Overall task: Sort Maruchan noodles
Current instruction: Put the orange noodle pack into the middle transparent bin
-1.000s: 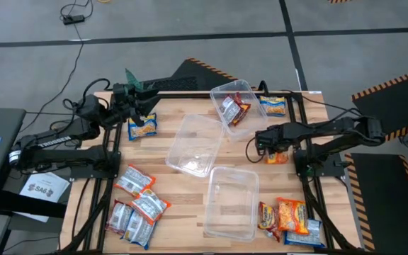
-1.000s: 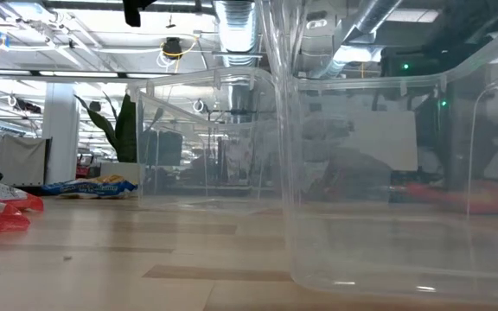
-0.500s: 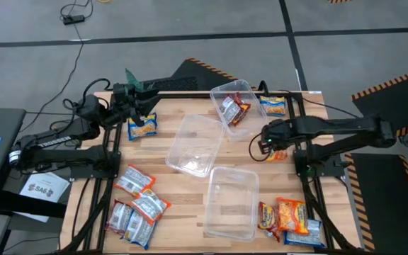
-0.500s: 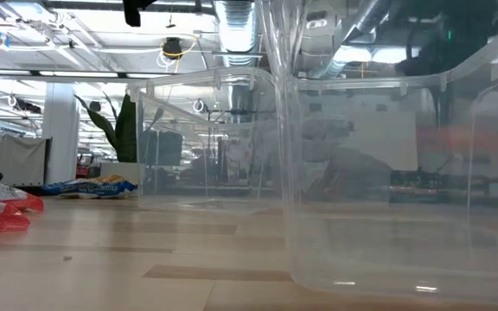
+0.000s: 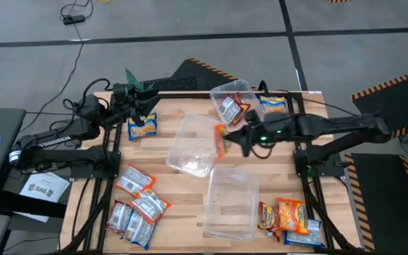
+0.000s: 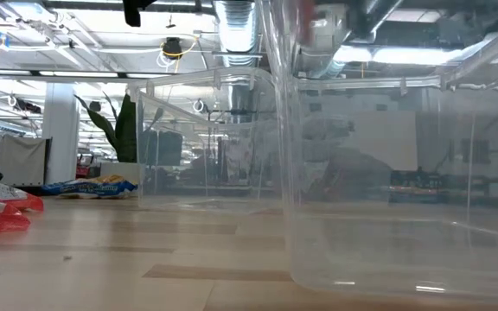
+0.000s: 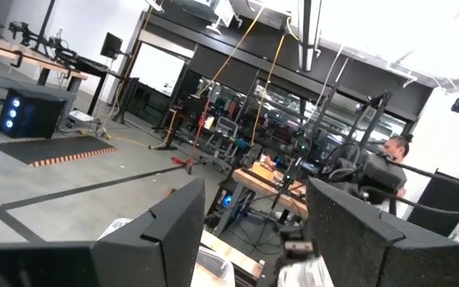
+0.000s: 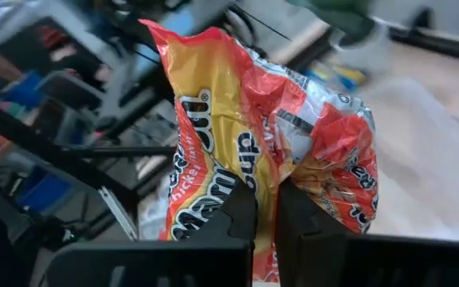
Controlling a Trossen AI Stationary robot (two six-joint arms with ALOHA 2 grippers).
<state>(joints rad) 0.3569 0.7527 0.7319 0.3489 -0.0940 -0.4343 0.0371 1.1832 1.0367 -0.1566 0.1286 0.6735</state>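
Observation:
My right gripper (image 5: pixel 228 139) reaches toward the table's left and is shut on an orange Maruchan packet (image 5: pixel 220 140), which fills the right wrist view (image 8: pixel 253 127). The packet hovers at the right rim of the middle clear tub (image 5: pixel 192 145). My left gripper (image 5: pixel 144 106) waits open at the far left, just beyond a blue-and-yellow packet (image 5: pixel 142 126) lying flat on the table. The far tub (image 5: pixel 232 91) holds red packets (image 5: pixel 232 109). My right gripper pinches the orange packet between its two fingers (image 8: pixel 241 211) at a crumpled edge (image 8: pixel 271 171). The fingers come level from the table's right. The packet is lifted clear of the table and stands on edge beyond the fingertips.
A third clear tub (image 5: pixel 231 202) stands near the table's front. Red-and-silver packets (image 5: pixel 137 205) lie at the near left, mixed packets (image 5: pixel 289 216) at the near right, and one blue-and-yellow packet (image 5: pixel 273 105) at the far right. The low view looks through the near tub's walls (image 6: pixel 370 173).
My right gripper has lifted the orange packet off the table at the right side and carried it toward the table's left, up to the middle tub's right rim. The packet now hangs clear of the table. The left arm has kept still.

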